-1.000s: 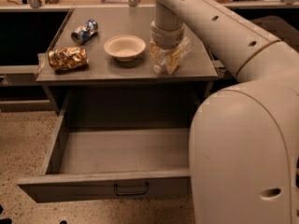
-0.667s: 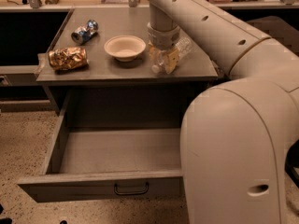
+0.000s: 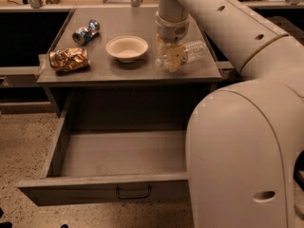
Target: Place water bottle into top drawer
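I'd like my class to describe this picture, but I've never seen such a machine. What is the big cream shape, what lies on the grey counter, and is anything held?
The cream shape is a robot's single arm, seen by one camera looking down along it; where that camera is mounted is not known. The arm ends in a gripper, lowered onto a clear water bottle lying on its side on the counter. It has gripped the bottle. Also on the counter are a pale bowl, a dented can and a gold foil bag. Below, the top drawer is pulled open with nothing in it.
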Robot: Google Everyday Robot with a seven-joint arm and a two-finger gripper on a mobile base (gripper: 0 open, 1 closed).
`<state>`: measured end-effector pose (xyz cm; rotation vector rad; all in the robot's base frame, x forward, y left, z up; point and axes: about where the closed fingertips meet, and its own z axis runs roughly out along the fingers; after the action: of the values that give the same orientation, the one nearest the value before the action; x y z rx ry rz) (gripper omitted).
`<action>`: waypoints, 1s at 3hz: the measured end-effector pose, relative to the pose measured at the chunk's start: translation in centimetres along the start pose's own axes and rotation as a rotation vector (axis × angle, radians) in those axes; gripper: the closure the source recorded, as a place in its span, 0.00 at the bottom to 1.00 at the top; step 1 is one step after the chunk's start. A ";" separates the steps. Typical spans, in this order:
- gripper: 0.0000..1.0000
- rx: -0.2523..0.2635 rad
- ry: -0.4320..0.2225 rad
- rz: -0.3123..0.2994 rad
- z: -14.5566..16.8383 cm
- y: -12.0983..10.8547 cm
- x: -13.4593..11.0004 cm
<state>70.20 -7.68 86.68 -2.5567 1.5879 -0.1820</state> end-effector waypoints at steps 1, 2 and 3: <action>1.00 0.019 -0.002 -0.003 0.3 -0.6 -0.1; 1.00 0.034 -0.025 0.066 -0.9 -0.6 -2.5; 1.00 0.014 -0.096 0.193 -1.6 1.5 -6.4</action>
<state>65.79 -2.65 87.74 -2.3454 1.7754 -0.0509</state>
